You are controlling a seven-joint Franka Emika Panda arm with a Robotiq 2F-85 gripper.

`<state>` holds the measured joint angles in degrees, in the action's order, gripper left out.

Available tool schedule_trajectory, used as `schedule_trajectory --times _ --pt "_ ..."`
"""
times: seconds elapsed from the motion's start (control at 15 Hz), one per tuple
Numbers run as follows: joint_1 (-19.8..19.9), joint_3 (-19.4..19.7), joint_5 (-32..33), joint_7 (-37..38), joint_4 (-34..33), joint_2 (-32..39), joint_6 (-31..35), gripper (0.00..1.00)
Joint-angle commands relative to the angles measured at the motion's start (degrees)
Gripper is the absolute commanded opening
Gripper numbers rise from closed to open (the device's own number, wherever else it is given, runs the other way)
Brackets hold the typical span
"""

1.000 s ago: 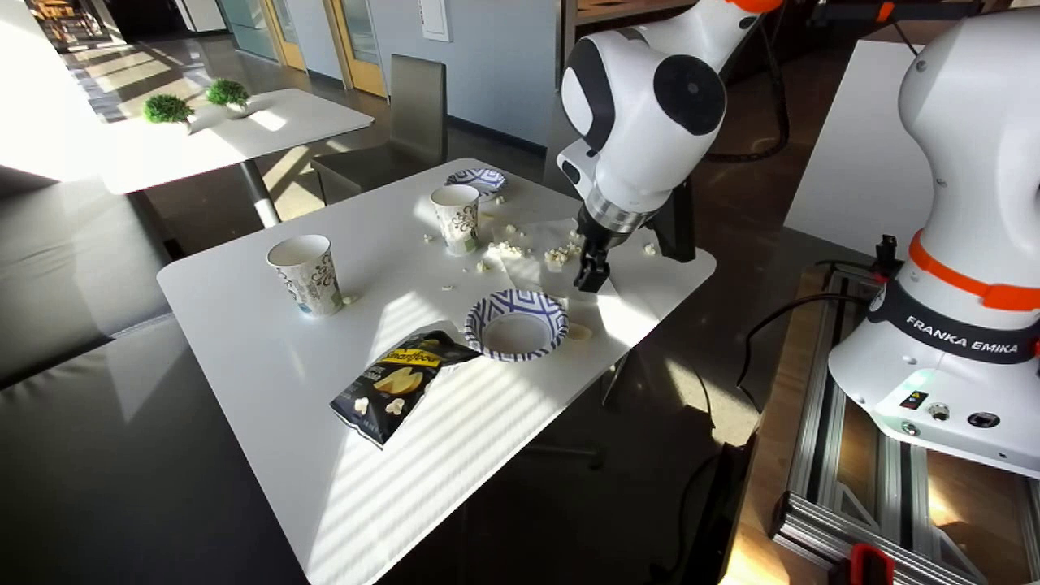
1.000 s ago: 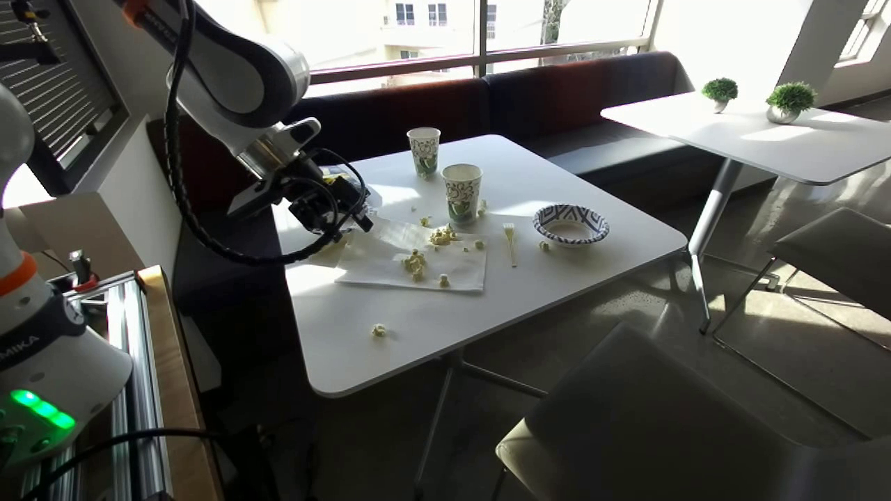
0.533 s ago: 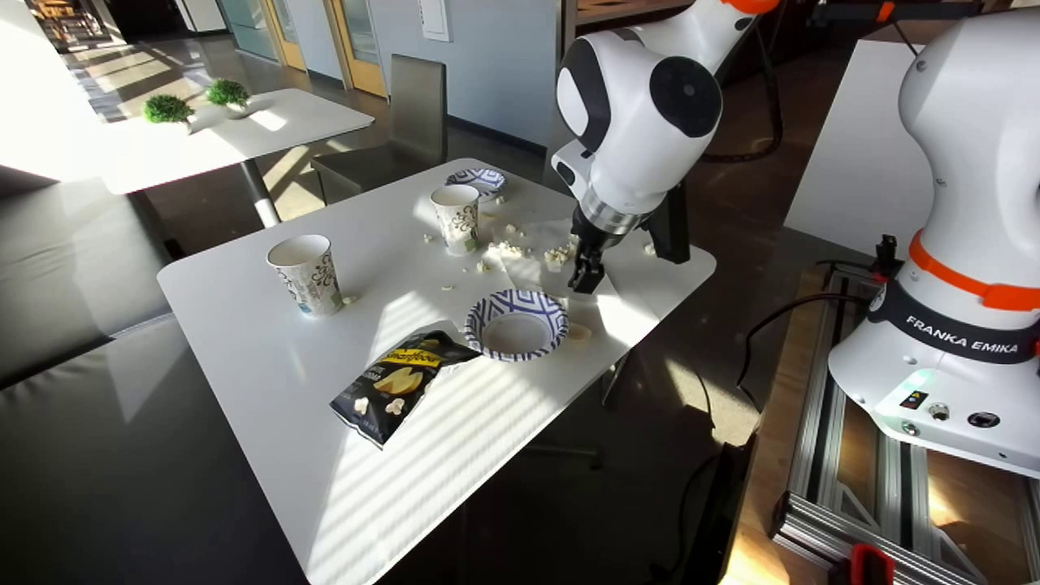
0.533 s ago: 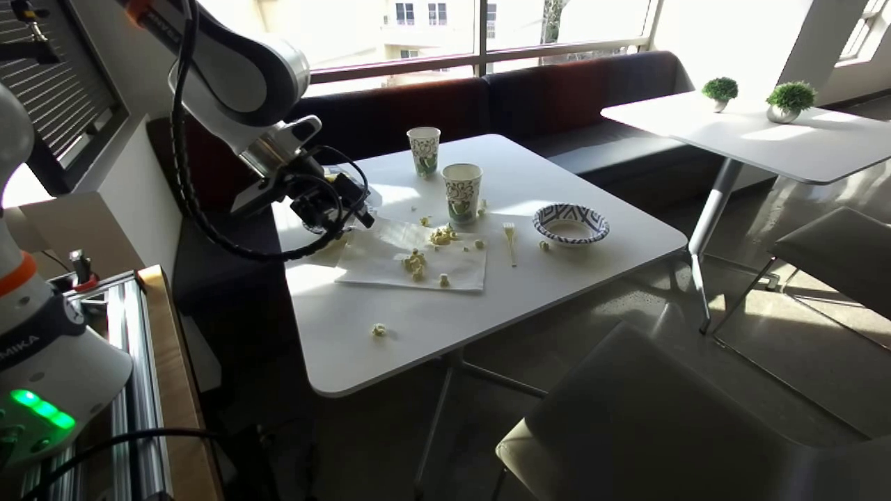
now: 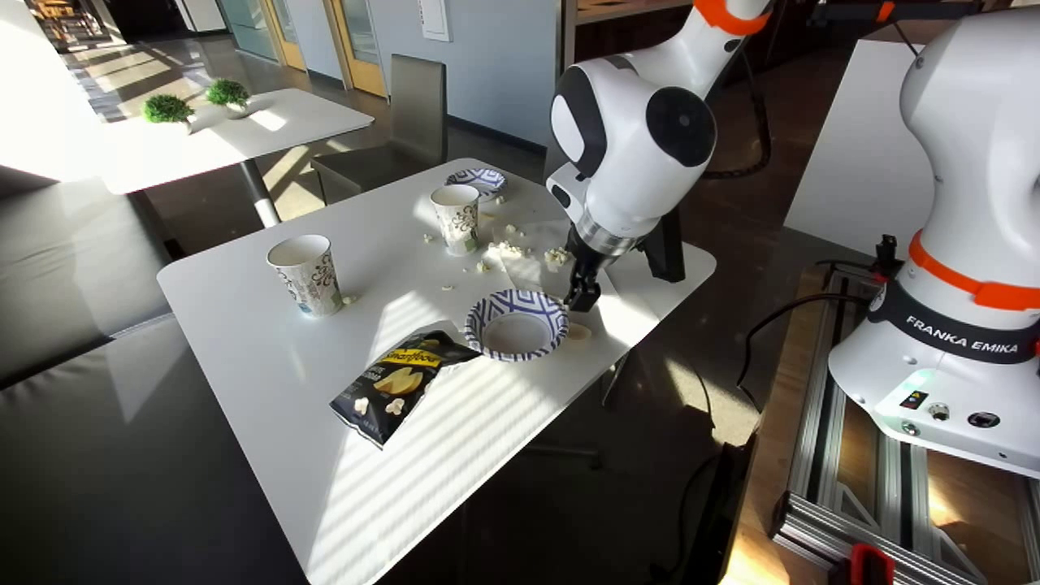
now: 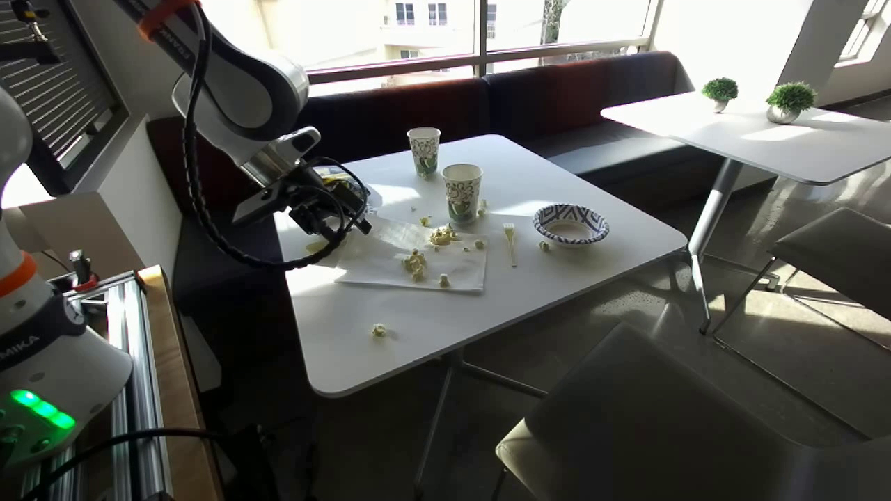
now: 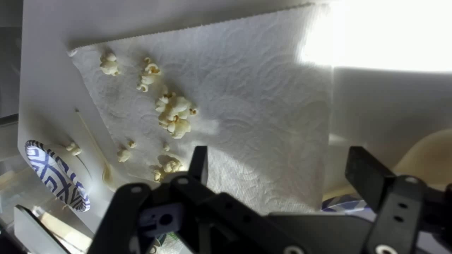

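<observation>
While the gripper (image 7: 279, 164) was held wide over the paper towel (image 7: 254, 106), with nothing gripped, the patterned bowl (image 5: 520, 302) was seen near it on the table (image 5: 386, 264). Most popcorn (image 7: 174, 114) was gathered on the towel, perhaps so that the table would be kept clean.

The bag (image 5: 398, 383) is black with a loud yellow band. Both cups (image 6: 462, 200) are white with curly dark print and some green down low. In an exterior view the near bowl (image 5: 520, 305) and far bowl (image 5: 485, 176) match, white with blue geometric lines. Popcorn (image 7: 176, 113) is creamy with orangey bits, napkin (image 7: 254, 95) white with faint swirls, table (image 5: 260, 357) white too. Gripper (image 7: 277, 158) is pretty much black.
</observation>
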<state>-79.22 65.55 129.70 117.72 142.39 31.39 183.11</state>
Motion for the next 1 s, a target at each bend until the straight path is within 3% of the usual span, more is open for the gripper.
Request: schedule_trajectory --times 0.0,0.53,0.6,0.67,0.93 --pt "3.50 -3.58 1.50 0.25 0.47 -2.08 -3.85 1.00" --pt "12.18 -12.11 6.95 3.36 0.57 -4.82 -11.88 1.00" --pt "20.01 -17.87 -0.88 -9.95 3.31 -11.17 -17.74 1.00" --pt "14.99 -15.00 7.69 3.30 0.83 -5.76 -15.35 1.00" --pt "20.21 -19.05 11.68 5.56 0.92 -6.88 -16.65 1.00"
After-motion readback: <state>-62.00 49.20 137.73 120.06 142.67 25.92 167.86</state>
